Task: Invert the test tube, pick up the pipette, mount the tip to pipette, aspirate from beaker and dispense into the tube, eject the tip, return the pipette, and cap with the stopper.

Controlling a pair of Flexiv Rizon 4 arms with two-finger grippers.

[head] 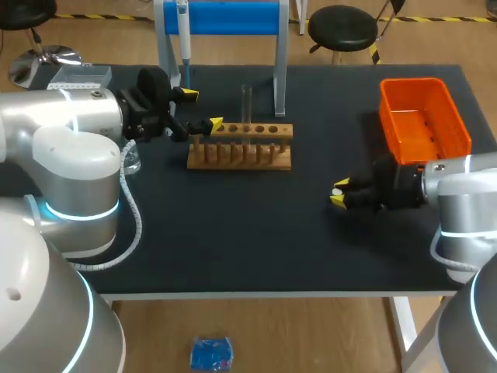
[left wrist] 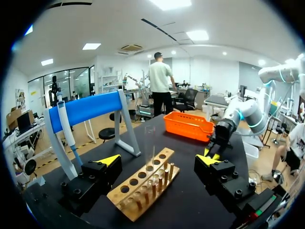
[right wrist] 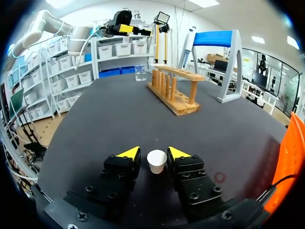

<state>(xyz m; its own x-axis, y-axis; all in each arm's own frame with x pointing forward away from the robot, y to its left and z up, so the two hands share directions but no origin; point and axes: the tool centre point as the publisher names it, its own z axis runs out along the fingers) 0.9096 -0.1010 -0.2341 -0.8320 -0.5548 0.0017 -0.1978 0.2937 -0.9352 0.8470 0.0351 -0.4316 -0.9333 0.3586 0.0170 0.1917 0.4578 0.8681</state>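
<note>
Left pincer stood open by the end of the wooden rack, gripping nothing. Right pincer was closing on a white stopper low at the surface. A clear test tube, faint against the dark, stood upright in the rack. The pipette hung on the blue stand, its top cut off in the head view. The beaker was half hidden behind the left arm.

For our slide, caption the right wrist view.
Right gripper closing on a white stopper, wooden rack ahead on the table.
</note>
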